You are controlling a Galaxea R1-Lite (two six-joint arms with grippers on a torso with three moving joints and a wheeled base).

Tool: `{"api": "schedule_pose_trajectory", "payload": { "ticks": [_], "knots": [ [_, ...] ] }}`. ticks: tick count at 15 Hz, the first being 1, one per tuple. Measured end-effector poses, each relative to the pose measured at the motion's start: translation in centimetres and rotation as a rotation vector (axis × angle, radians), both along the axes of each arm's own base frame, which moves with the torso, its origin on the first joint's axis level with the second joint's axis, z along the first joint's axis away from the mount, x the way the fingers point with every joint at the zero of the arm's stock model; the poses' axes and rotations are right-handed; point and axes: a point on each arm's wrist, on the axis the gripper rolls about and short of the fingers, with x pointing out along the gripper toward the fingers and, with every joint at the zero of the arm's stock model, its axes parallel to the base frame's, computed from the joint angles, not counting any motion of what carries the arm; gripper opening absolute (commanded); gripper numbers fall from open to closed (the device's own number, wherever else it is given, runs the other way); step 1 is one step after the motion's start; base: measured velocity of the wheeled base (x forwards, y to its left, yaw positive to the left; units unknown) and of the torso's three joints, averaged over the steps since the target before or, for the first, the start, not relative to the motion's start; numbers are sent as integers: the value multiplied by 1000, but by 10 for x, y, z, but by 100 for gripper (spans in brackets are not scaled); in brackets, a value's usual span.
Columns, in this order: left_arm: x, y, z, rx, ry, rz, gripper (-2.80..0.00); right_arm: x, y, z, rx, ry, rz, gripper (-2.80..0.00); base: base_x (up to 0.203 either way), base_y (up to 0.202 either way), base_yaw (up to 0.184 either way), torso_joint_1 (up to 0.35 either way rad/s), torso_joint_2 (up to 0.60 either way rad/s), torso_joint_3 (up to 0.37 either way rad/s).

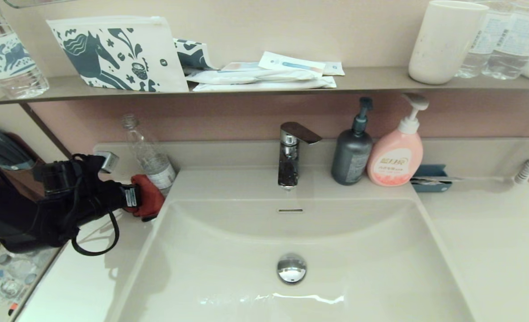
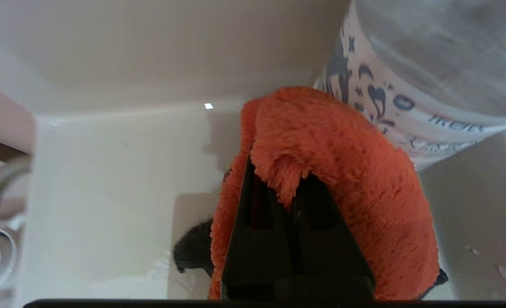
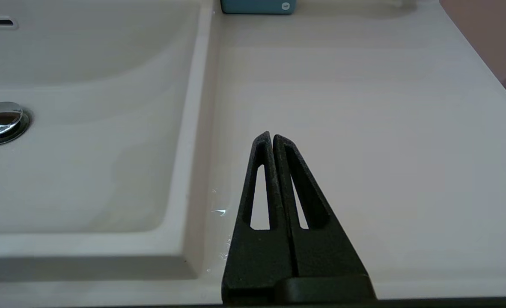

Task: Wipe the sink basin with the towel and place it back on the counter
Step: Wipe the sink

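Observation:
The orange-red towel (image 1: 149,197) is bunched at the counter's (image 1: 90,277) back left part, right beside the basin's corner. My left gripper (image 1: 144,202) is shut on it. In the left wrist view the towel (image 2: 347,171) wraps over the black fingertips (image 2: 253,205), and its dark grey edge (image 2: 193,252) hangs toward the counter (image 2: 107,171). I cannot tell whether the towel touches the counter. The cream-white sink basin (image 1: 358,250) with its chrome drain plug (image 1: 291,268) lies to the right. My right gripper (image 3: 272,136) is shut and empty, low over the right counter (image 3: 364,107) beside the basin (image 3: 64,149); it is out of the head view.
A clear plastic bottle (image 1: 150,156) stands touching the towel's far side. The faucet (image 1: 291,152), a grey pump bottle (image 1: 351,154), a pink soap bottle (image 1: 396,156) and a blue tray (image 1: 430,178) line the back ledge. A wall shelf (image 1: 372,80) hangs above.

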Motion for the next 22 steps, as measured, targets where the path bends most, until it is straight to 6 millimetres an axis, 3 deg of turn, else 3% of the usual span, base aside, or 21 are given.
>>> {"api": "schedule_pose_trajectory", "payload": {
  "ticks": [4,11,17,22],
  "knots": [
    [-1,-2,-2,-10,100,-15,-280,0,0,0,0,0,0,-280,0,0,0,0,0,0],
    [-23,9,-2,49,250,-24,-280,0,0,0,0,0,0,-280,0,0,0,0,0,0],
    [-54,13,-3,86,317,-23,-280,0,0,0,0,0,0,-280,0,0,0,0,0,0],
    [-94,11,-7,91,384,-16,-280,0,0,0,0,0,0,-280,0,0,0,0,0,0]
  ]
}}
